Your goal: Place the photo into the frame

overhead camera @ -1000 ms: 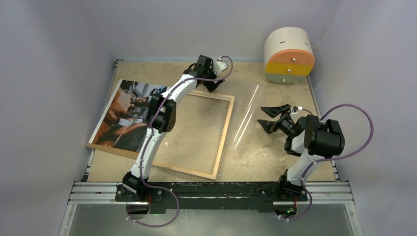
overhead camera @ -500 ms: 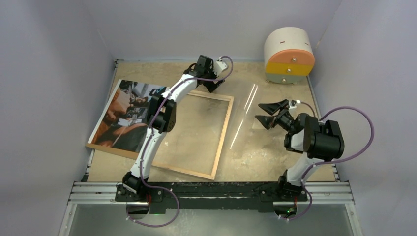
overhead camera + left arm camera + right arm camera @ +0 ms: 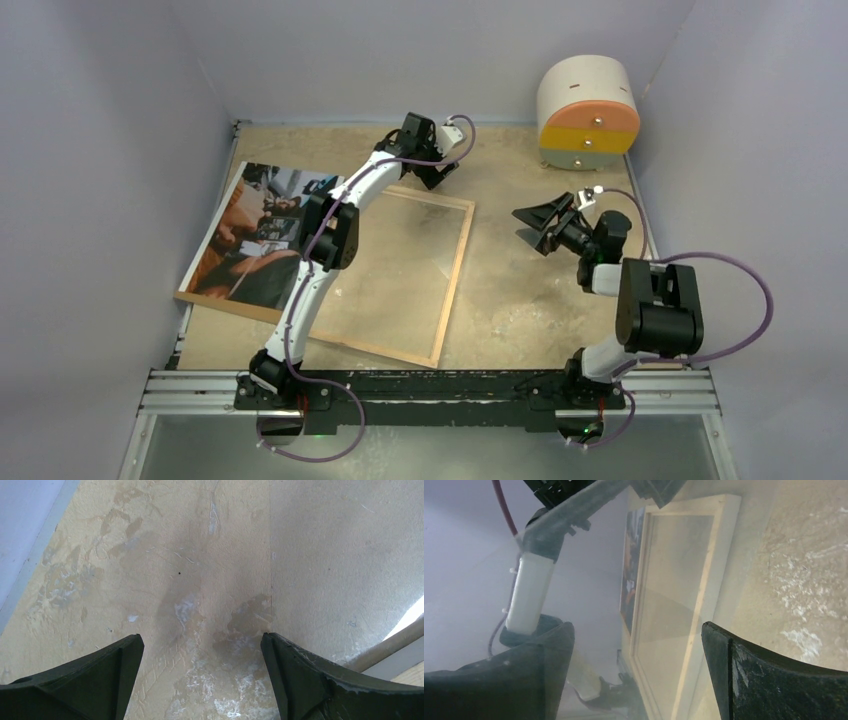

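The table point(image 3: 560, 300) carries the frame point(image 3: 455, 280), which lies flat at centre with its wood-coloured back up. The photo point(image 3: 255, 235) lies face up just beside the frame's left side. The left gripper point(image 3: 437, 175) hangs by the frame's far edge, jaws wide and empty; the right gripper point(image 3: 520, 226), to the right of the frame, likewise stands wide, holding nothing.

Photo point(image 3: 250, 240) over frame point(image 3: 455, 270) left part; frame on table point(image 3: 540, 310).

Soft even light, hazy right-wrist view
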